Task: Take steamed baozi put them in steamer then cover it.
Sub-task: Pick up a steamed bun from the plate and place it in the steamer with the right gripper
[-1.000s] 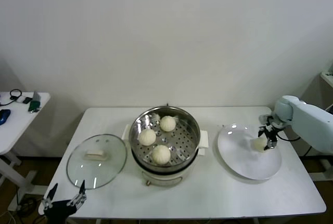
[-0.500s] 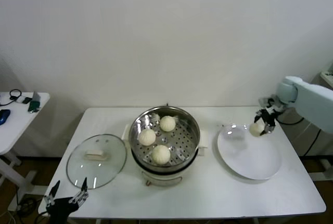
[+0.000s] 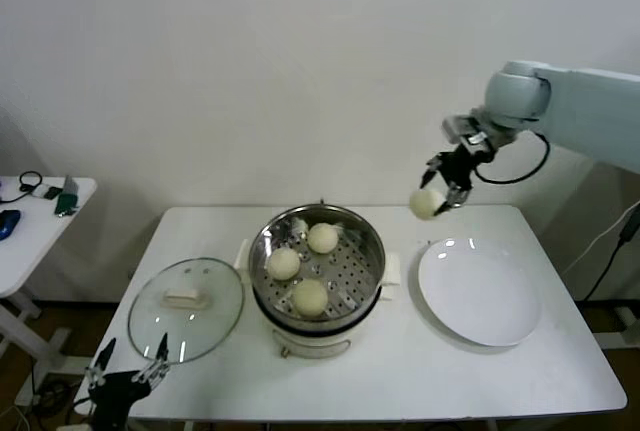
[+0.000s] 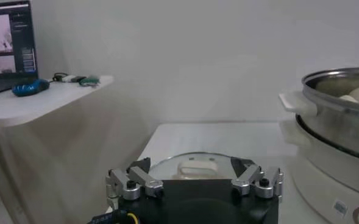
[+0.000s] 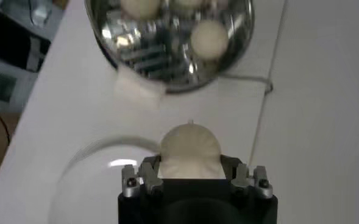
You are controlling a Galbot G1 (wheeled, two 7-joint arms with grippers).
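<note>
At the near left edge of the table [image 3: 400,391], the left end effector [image 3: 126,375] hangs low with its fingers spread apart, holding nothing; it looks parked, just in front of the cover [image 3: 186,308]. That cover lies flat on the table to the left of the steamer [image 3: 316,276], handle up, so the covering step has not been started.

In the middle, the steamer stands open with three steamed baozi on its perforated tray: one toward the far side [image 3: 322,237], one on the left [image 3: 283,263] and one on the near side [image 3: 310,296]. The right part of the tray is bare, which looks like the place left for the last one.

Further right and higher up, the right end effector [image 3: 440,191] is clamped on the fourth bun [image 3: 425,203], carrying it in the air above the table's far edge, between the steamer and the white plate [image 3: 480,291]. The right wrist view shows the bun [image 5: 190,149] pinched between the fingers with the open pot below and ahead. The plate on the right holds nothing now.

By my reckoning the loading is three-quarters done: what remains is to bring this bun over the pot, set it on the tray, let go, and then lift the glass cover onto the steamer.
</note>
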